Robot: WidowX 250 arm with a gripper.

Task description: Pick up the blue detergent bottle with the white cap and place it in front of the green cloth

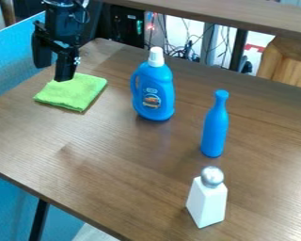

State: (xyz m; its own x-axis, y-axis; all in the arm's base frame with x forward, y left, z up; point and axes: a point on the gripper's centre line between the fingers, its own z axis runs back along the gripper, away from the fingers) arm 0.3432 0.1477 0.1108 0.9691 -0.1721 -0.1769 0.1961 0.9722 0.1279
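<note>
Black gripper [54, 72] is seen at the upper left, with its two fingers set apart and nothing held between them. The fingers are pointed downward, and the lower fingertip is seen against the far edge of a green cloth [75, 92]; whether the cloth is touched cannot be told from this angle. The cloth is laid flat, apparently folded, on the brown table [103, 160], near its far left corner. A blue detergent bottle [154, 93] with a white cap is stood upright to the right of the cloth, apart from it. Farther right and nearer the camera, a slim blue bottle [214, 131] is stood upright, and nearest the camera a white shaker [208, 202] with a round silver top is placed.

For sound handling at the cloth, both fingertips are best centred over the fabric rather than over its rim, and are best lowered straight until the pile is lightly pressed. A fold is then best gathered between them by slow closing, since a shallow pinch may be lost or only the top layer caught. Hard pressing against the table is best avoided, and clearance from the detergent bottle is best kept.
</note>
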